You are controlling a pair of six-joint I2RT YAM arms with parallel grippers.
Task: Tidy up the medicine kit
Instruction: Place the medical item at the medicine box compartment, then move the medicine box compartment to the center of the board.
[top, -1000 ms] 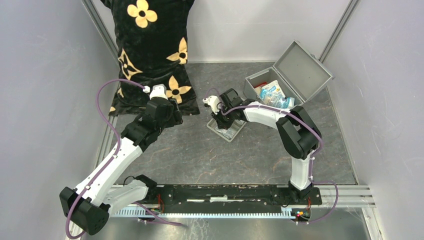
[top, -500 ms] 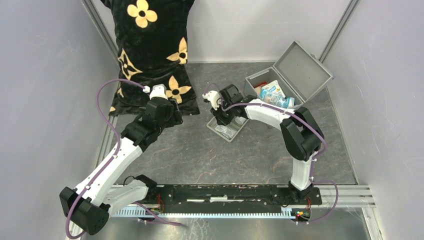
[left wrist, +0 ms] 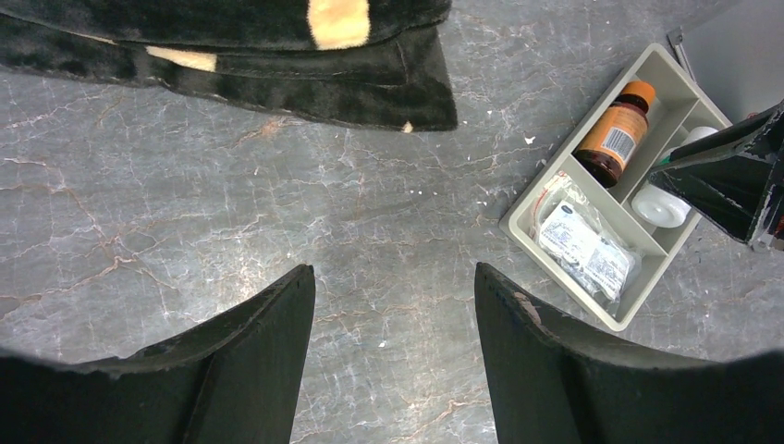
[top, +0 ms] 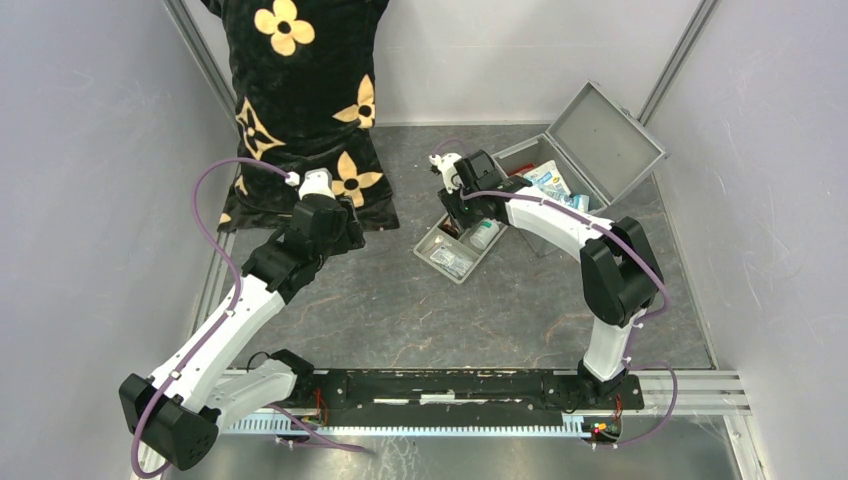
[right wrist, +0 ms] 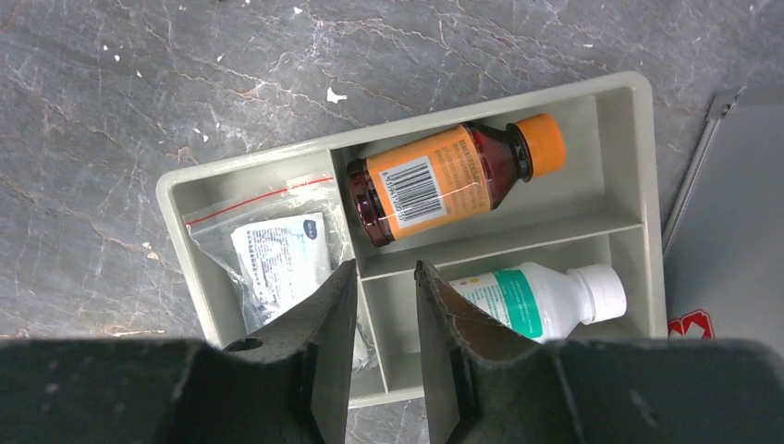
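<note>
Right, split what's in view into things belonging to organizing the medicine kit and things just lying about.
Job: medicine kit, open; grey divided tray; amber bottle, white bottle and bagged sachet in the tray; packets in the kit.
Lying about: black flowered pillow.

Below the right gripper (right wrist: 384, 270), the tray (right wrist: 610, 120) is smooth, matt grey plastic. In it, the brown bottle (right wrist: 490, 176) is glossy and see-through, with a paper label (right wrist: 416, 190) and a matt orange cap (right wrist: 543, 143). The white bottle (right wrist: 578, 291) is smooth opaque plastic, and the bag (right wrist: 277, 250) is clear, crinkled, shiny film. The fingers (right wrist: 319, 351) are matt black, scuffed at the edges.

Ahead of the left gripper (left wrist: 393, 277), the pillow (left wrist: 277, 55) is black plush cloth with gold patches. The table (left wrist: 231, 203) under it looks like dull, veined grey stone. To the right gripper's right, the case (top: 605, 135) looks like dull grey metal.
</note>
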